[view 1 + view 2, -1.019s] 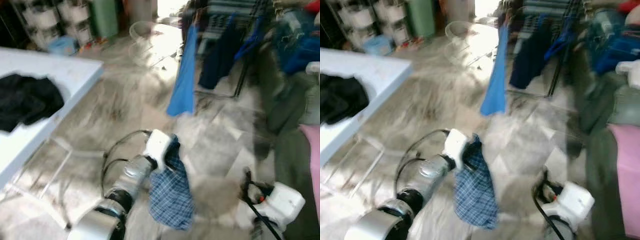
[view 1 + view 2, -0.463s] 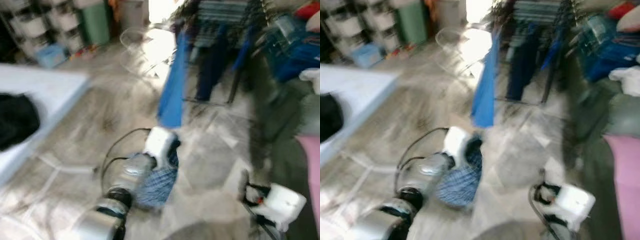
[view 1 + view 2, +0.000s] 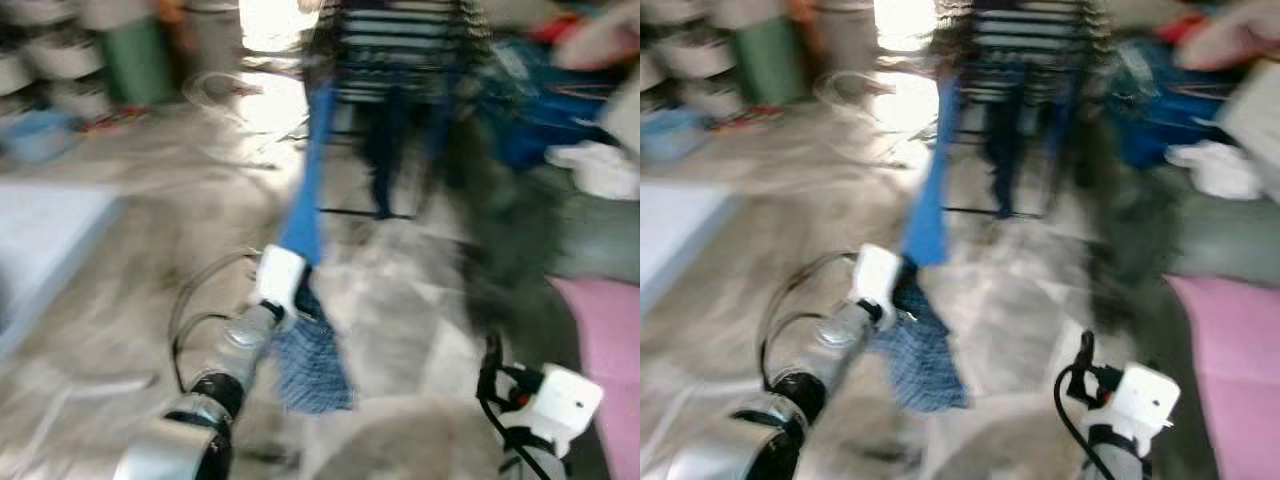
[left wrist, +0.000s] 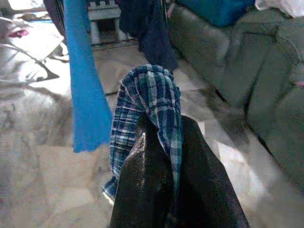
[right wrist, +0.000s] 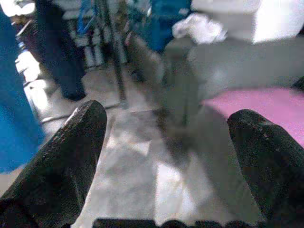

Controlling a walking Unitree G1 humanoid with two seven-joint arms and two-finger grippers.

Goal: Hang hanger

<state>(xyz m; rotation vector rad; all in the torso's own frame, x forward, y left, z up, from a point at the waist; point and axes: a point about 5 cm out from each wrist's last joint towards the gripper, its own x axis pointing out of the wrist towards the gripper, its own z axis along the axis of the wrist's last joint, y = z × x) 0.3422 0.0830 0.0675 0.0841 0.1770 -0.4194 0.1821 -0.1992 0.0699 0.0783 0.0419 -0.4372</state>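
plaid cloth [image 4: 151, 102] in left pincer [image 4: 164, 156]

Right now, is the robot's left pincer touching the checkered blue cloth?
Touching. In the left wrist view, the left pincer has its black fingers shut together with the checkered blue cloth pinched between them and draped over their tips.

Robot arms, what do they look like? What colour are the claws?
The left arm is shiny silver with black rings, a white block at the wrist and a looping black cable. The right arm ends in a white block with black cables too. Each claw, like the right claw, has two black, finely textured fingers.
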